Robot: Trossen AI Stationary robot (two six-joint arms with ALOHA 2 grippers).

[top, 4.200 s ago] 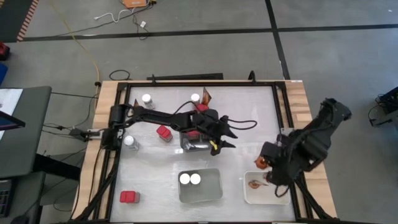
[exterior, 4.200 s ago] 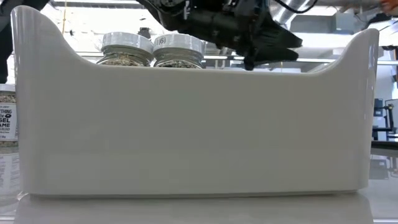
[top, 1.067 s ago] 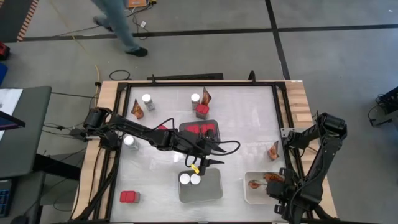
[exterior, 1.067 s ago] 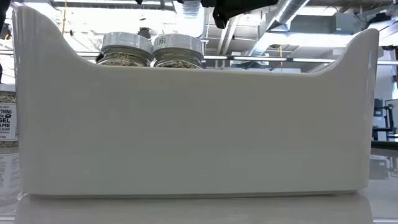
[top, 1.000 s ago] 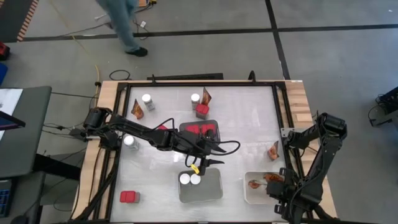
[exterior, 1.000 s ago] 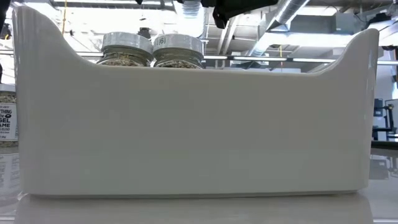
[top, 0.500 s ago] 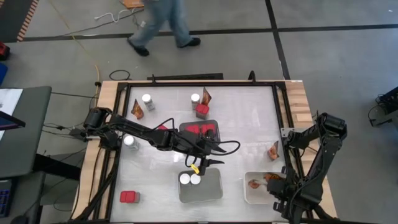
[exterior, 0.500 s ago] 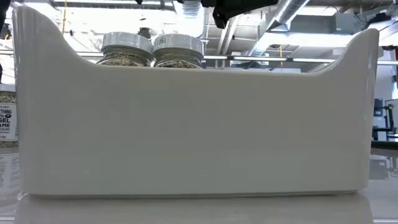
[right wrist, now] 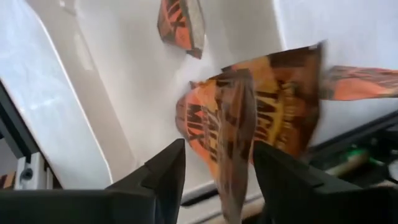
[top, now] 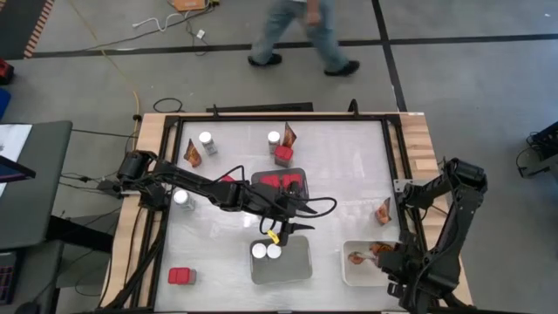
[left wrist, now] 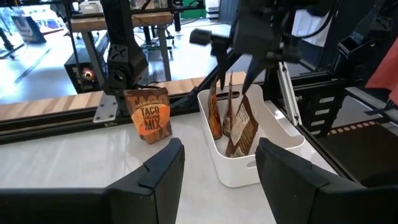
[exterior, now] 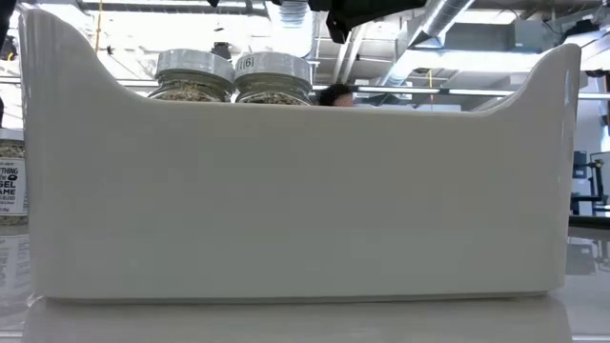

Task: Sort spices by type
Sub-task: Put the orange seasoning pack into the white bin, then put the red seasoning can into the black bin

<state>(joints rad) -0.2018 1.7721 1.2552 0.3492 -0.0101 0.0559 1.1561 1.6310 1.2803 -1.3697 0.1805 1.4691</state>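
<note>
The spices are flat orange-brown packets, clear jars with white lids and red boxes. Several packets [left wrist: 241, 127] stand in the white tray [left wrist: 273, 118] at the near right. My right gripper [right wrist: 217, 149] hangs open over them, pointing down, a finger on either side of one packet [right wrist: 249, 118]. My left gripper [top: 295, 228] hovers open and level over the far rim of the grey tray [top: 298, 270], with nothing between its fingers. That tray holds two jars [top: 267, 251].
The dark tray [top: 301, 174] at mid-table holds red boxes [top: 281, 183]. Loose on the table are a packet [top: 384, 212] near the right edge, jars [top: 207, 139] and packets [top: 193, 154] at the far left, and a red box [top: 181, 276] at the near left. A person walks past the far side.
My right hand has come down over the white tray. Beyond the table's far edge, a person has walked from left to right.
</note>
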